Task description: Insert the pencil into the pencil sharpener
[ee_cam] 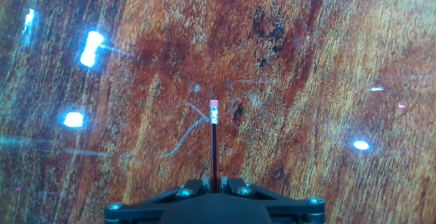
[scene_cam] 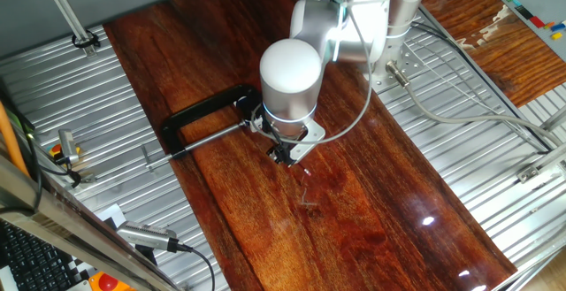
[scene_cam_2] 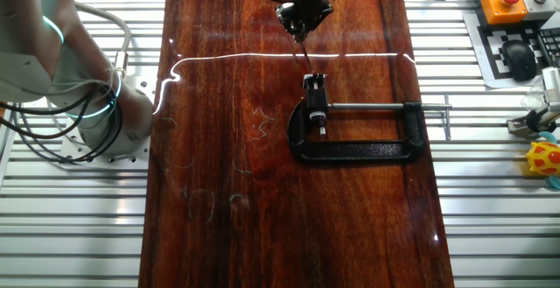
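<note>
My gripper (ee_cam: 214,182) is shut on a thin dark pencil (ee_cam: 213,146), which points away from the hand with its pink eraser end outward, above the wooden board. In the other fixed view the gripper (scene_cam_2: 304,18) hangs just beyond the black C-shaped clamp (scene_cam_2: 359,148), and the pencil (scene_cam_2: 305,47) slants toward the clamp's jaw. The small white pencil sharpener (scene_cam_2: 314,83) sits in that jaw, and the pencil's end is off to the side of it. In one fixed view the gripper (scene_cam: 285,156) is beside the clamp (scene_cam: 208,114), and the arm hides the sharpener.
The dark wooden board (scene_cam_2: 219,148) lies on a slatted metal table (scene_cam_2: 490,218). The robot base (scene_cam_2: 70,78) and cables stand at the left. An emergency stop button (scene_cam_2: 503,3) and a yellow toy (scene_cam_2: 542,158) are at the right. A keyboard (scene_cam: 35,260) lies at the near edge.
</note>
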Available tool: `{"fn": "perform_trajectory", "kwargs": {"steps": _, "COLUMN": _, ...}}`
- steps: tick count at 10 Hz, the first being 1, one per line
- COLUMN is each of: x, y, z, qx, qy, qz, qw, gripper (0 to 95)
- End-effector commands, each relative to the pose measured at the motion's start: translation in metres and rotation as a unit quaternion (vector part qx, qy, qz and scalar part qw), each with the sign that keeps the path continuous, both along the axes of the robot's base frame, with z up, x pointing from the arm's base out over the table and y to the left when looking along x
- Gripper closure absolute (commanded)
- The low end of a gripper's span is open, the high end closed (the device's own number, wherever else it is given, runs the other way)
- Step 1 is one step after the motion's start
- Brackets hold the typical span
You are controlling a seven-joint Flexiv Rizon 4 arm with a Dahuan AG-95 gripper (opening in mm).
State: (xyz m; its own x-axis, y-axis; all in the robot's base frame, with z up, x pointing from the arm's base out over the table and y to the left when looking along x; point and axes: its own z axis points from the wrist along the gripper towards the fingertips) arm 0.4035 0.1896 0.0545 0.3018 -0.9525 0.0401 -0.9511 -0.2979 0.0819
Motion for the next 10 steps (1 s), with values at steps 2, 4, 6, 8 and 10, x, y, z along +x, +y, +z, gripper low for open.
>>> {"fn": "perform_trajectory", "kwargs": {"steps": 2, "x": -0.0001, "y": -0.0016, "z": 0.0004, "qx": -0.001, "qy": -0.003, "qz": 0.001, "qw": 1.0, "gripper": 95.0}}
{"fn": "perform_trajectory", "kwargs": {"steps": 4, "x": 0.0, "y": -0.0032, "z": -0.0002, "qx": 0.0, "qy": -0.004, "qz": 0.002, "qw": 1.0, "gripper": 95.0}}
{"fn": "perform_trajectory", "kwargs": {"steps": 6, "x": 0.0001, "y": -0.0037, "z": -0.001, "qx": 0.0, "qy": -0.004, "qz": 0.001, "qw": 1.0, "gripper": 95.0}}
{"fn": "perform_trajectory", "kwargs": {"steps": 8, "x": 0.0006, "y": -0.004, "z": -0.0032, "qx": 0.001, "qy": -0.005, "qz": 0.0, "qw": 1.0, "gripper": 95.0}}
{"fn": "perform_trajectory", "kwargs": {"steps": 10, "x": 0.0007, "y": -0.0041, "z": -0.0036, "qx": 0.0, "qy": -0.005, "qz": 0.001, "qw": 1.0, "gripper": 95.0}}
